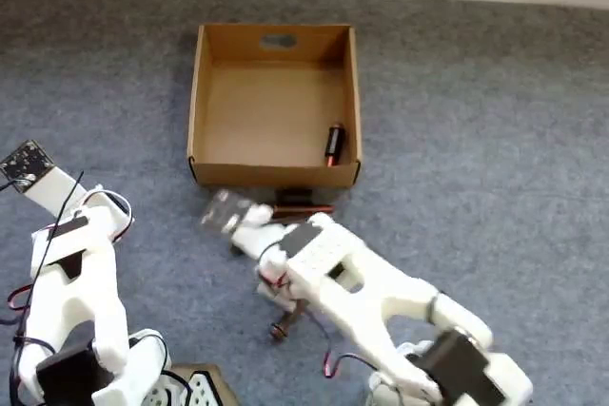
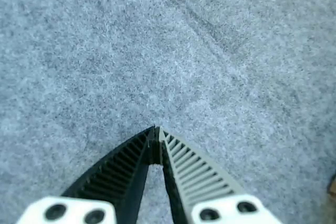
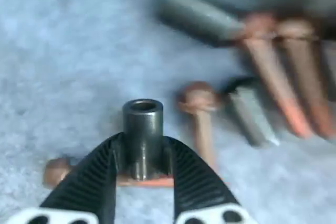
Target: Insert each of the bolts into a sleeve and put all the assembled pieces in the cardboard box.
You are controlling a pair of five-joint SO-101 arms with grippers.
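Just at 6 o'clock of the box (image 1: 274,174), our right jaws grip a dark sleeve (image 3: 142,129) upright by its lower half, bore up. Loose bolts (image 3: 202,129) lie beside it on the bench (image 1: 495,140). One assembled piece (image 1: 334,145) lies in the box at 4 o'clock. We judge the sleeve stiff, smooth and dense, apt to twist, so we hold it low on the barrel. Our left jaws, over the bench at 8 o'clock, are closed on nothing.

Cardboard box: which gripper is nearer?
Right. The right gripper, shut on a sleeve, is just outside the near wall of the cardboard box; the left gripper is over bare carpet, farther off.
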